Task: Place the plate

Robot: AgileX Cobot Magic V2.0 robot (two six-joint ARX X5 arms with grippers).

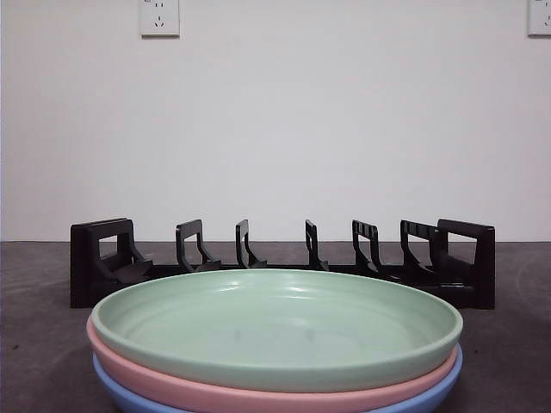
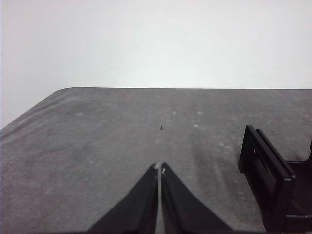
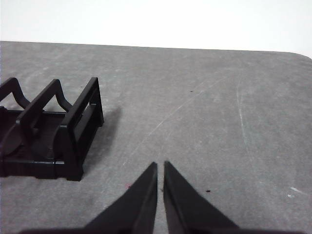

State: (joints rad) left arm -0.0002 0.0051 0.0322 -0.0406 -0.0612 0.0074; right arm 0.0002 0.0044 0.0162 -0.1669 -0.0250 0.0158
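Note:
A stack of three plates sits at the near middle of the front view: a green plate (image 1: 275, 323) on top, a pink plate (image 1: 215, 391) under it, a blue plate (image 1: 430, 396) at the bottom. Behind them stands a black dish rack (image 1: 284, 258) with several upright dividers, all slots empty. My left gripper (image 2: 159, 168) is shut and empty over bare table, with one end of the rack (image 2: 275, 180) beside it. My right gripper (image 3: 160, 165) is shut and empty, with the rack's other end (image 3: 53, 131) beside it. Neither gripper shows in the front view.
The table is dark grey (image 1: 34, 344) with a white wall behind. Two wall sockets (image 1: 159, 17) sit high on the wall. The table's far edge and a rounded corner (image 2: 63, 92) show in the left wrist view.

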